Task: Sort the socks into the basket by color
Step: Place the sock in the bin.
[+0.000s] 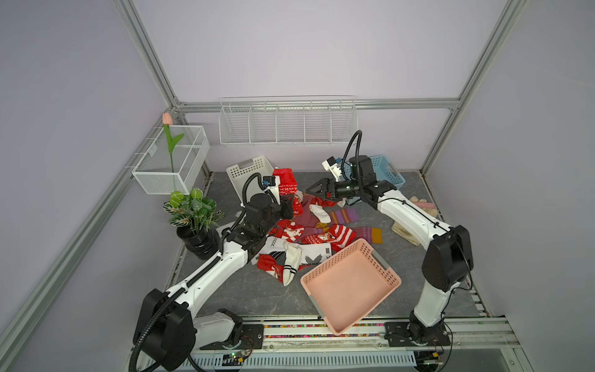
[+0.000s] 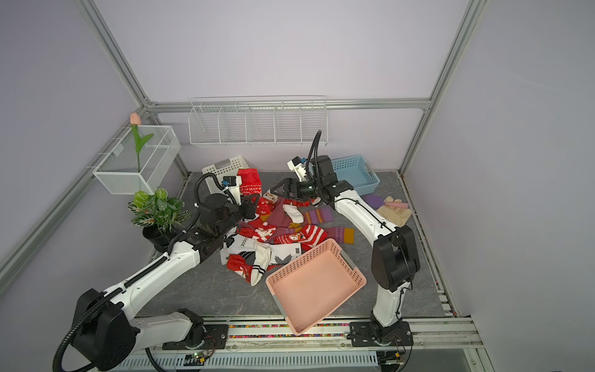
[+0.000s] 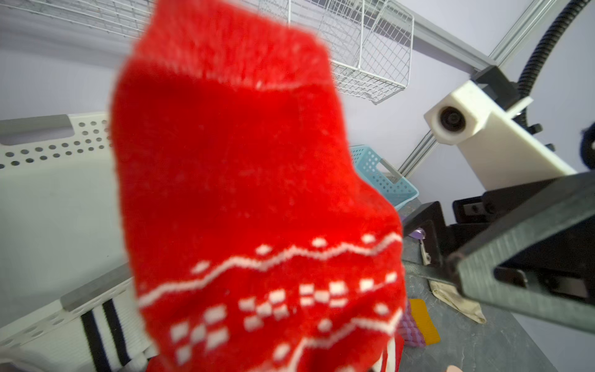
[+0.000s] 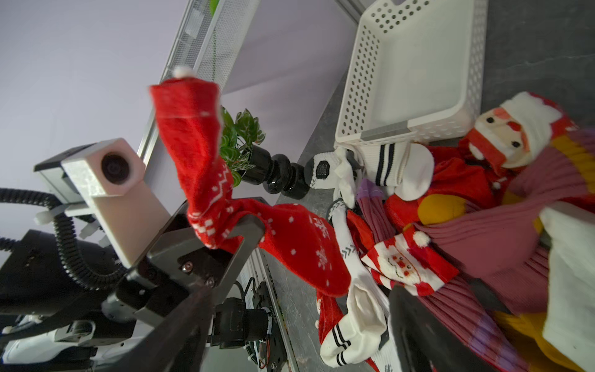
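Left gripper clamped on fuzzy red knit sock with white snowflake pattern, cuff flopping limp above jaws, near white perforated plastic basket. Right gripper spread wide, holding nothing, over sock pile: ribbed purple-maroon, Santa reds and black-striped whites, heaped on grey marbled tabletop. Pink perforated basket tilted at front edge; blue basket at back.

A green-leaved plant in a glossy black pot stands at the edge of the grey stone-look table. Just above and behind the plant hangs a white mesh box holding a pink fabric tulip. Farther behind the plant is a white wire wall rack. Well across the table from the plant, beige fabric gloves touch a pink-handled purple brush.
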`<state>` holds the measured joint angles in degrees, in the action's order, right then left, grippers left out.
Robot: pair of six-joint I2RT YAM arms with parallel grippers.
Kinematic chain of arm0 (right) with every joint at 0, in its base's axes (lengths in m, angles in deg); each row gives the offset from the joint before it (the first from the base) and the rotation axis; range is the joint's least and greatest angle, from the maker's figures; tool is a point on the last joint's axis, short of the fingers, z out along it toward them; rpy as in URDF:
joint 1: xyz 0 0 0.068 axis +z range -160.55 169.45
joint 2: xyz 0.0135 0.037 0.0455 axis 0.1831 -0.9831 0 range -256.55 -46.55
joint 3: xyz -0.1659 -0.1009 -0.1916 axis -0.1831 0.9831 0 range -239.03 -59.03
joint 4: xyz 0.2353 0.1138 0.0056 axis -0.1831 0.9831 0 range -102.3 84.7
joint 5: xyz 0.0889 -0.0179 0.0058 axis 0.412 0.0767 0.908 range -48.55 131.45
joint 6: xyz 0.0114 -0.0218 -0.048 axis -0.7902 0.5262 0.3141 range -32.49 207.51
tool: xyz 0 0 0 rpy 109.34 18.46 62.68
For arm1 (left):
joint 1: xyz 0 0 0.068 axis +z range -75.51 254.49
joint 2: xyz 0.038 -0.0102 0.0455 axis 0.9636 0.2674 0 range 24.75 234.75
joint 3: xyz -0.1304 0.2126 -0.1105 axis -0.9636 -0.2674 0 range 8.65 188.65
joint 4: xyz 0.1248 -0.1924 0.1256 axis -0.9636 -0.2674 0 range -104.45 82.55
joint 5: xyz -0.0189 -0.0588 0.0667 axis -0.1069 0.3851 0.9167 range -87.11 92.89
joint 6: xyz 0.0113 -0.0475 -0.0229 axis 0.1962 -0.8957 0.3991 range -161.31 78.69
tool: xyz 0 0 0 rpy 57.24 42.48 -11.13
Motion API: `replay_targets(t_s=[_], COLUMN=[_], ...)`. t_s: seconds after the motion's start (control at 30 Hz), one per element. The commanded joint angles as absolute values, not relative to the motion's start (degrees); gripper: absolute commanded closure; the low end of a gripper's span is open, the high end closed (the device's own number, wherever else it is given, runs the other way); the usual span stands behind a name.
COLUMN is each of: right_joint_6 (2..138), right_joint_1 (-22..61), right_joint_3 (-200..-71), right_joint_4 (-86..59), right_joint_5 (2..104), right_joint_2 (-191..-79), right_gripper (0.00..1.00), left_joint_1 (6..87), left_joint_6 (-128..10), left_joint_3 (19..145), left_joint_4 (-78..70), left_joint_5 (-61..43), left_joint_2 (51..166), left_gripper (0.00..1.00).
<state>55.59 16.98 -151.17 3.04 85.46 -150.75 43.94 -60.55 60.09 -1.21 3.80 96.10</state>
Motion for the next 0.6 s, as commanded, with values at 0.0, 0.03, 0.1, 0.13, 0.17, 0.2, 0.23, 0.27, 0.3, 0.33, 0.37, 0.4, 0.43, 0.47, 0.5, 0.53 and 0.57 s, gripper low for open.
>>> replay_targets(t_s=[0.0,0.03,0.1,0.13,0.17,0.2,0.23,0.27,0.3,0.33,0.37,0.4,0.43,0.47,0.5,0.53,0.57], right_joint_6=[60.92,62.08,63.84,64.42,64.91,65.29,65.68,66.09,66.34,66.70,66.85,67.09,67.36,67.71,68.15,68.62,69.02], right_joint_1=[14.85,14.09,12.44,11.62,10.84,10.22,9.73,9.34,9.14,8.95,8.78,8.64,8.69,8.68,8.67,8.62,8.62], right_joint_3=[-151.97,-151.80,-151.13,-150.35,-149.48,-148.70,-148.02,-147.27,-146.63,-146.00,-145.38,-144.96,-144.61,-144.38,-144.21,-143.98,-143.88], right_joint_4=[10.09,11.72,14.10,14.77,15.30,15.75,16.22,16.63,16.99,17.23,17.40,17.62,17.91,18.25,18.45,18.61,18.84], right_joint_5=[82.37,81.32,79.94,79.07,78.34,77.67,77.08,76.37,75.71,75.12,74.61,74.05,73.37,72.78,72.34,71.86,71.41], right_joint_2=[-147.02,-146.35,-144.90,-144.05,-143.24,-142.68,-142.05,-141.46,-141.05,-140.66,-140.37,-140.17,-140.03,-139.83,-139.75,-139.65,-139.62], right_gripper=[0.01,0.11,0.12,0.12,0.12,0.12,0.12,0.12,0.12,0.11,0.12,0.12,0.12,0.12,0.12,0.12,0.12], left_joint_1=[44.44,45.09,46.90,48.12,49.15,49.73,50.55,51.33,52.14,52.91,53.74,54.51,55.45,56.41,57.14,58.16,59.21], left_joint_6=[-60.88,-61.04,-61.88,-62.36,-62.65,-62.43,-62.28,-62.07,-61.82,-61.49,-61.07,-60.86,-60.51,-60.10,-59.65,-59.33,-59.20], left_joint_3=[63.21,64.30,66.41,67.71,68.88,69.87,71.37,73.12,74.84,76.70,78.45,80.03,81.93,83.68,85.13,86.37,87.71], left_joint_4=[-8.59,-10.28,-13.17,-14.52,-15.52,-16.37,-17.52,-18.83,-19.79,-20.47,-21.04,-21.47,-21.88,-22.19,-22.17,-21.72,-21.23], left_joint_5=[7.91,8.08,8.14,8.01,8.17,8.70,9.31,9.73,9.75,10.07,10.45,10.67,10.83,11.55,12.18,12.39,12.47], left_joint_2=[95.24,95.62,96.66,97.47,98.38,99.16,100.39,101.99,103.38,105.18,106.93,108.45,110.48,112.23,113.63,115.19,116.85], left_gripper=[1.00,1.00,1.00,1.00,1.00,1.00,1.00,1.00,1.00,1.00,1.00,1.00,1.00,1.00,1.00,1.00,1.00])
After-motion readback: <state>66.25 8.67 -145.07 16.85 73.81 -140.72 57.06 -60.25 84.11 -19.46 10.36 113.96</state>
